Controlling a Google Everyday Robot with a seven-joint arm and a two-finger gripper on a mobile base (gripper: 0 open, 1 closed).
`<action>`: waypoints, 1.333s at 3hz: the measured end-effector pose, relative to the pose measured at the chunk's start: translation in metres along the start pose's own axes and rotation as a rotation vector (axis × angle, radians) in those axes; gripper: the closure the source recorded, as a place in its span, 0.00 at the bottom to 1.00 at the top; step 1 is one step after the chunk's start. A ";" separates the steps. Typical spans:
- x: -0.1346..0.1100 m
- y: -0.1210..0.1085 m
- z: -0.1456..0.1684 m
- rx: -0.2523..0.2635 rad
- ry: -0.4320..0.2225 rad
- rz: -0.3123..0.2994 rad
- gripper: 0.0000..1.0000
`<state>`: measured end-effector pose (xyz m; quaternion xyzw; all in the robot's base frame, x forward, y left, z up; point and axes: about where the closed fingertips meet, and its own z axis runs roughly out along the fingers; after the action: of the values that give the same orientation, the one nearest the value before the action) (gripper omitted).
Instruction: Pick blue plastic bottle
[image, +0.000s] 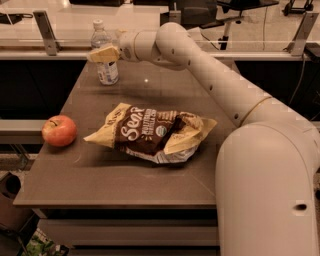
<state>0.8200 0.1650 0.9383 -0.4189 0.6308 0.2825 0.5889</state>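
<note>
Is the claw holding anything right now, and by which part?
Cannot tell. The claw lies across the bottle at its upper body, but a grip cannot be confirmed.

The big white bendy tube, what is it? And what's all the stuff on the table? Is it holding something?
That tube is a robot arm. There are several pictures, and they look down along the arm at a brown table. At the arm's far tip is its end effector, the part that grabs. It is pale yellow and sits right against a small clear water bottle with a white cap, near the table's back edge. The bottle stands upright, and I cannot tell whether it is gripped yet. Nearer to us lie a red apple on the left and a crumpled brown and yellow snack bag in the middle.
</note>
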 end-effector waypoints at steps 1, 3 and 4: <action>0.003 0.008 0.007 -0.013 -0.012 0.006 0.43; 0.003 0.012 0.012 -0.021 -0.012 0.007 0.87; 0.004 0.014 0.014 -0.025 -0.012 0.008 1.00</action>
<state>0.8148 0.1831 0.9308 -0.4220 0.6255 0.2950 0.5863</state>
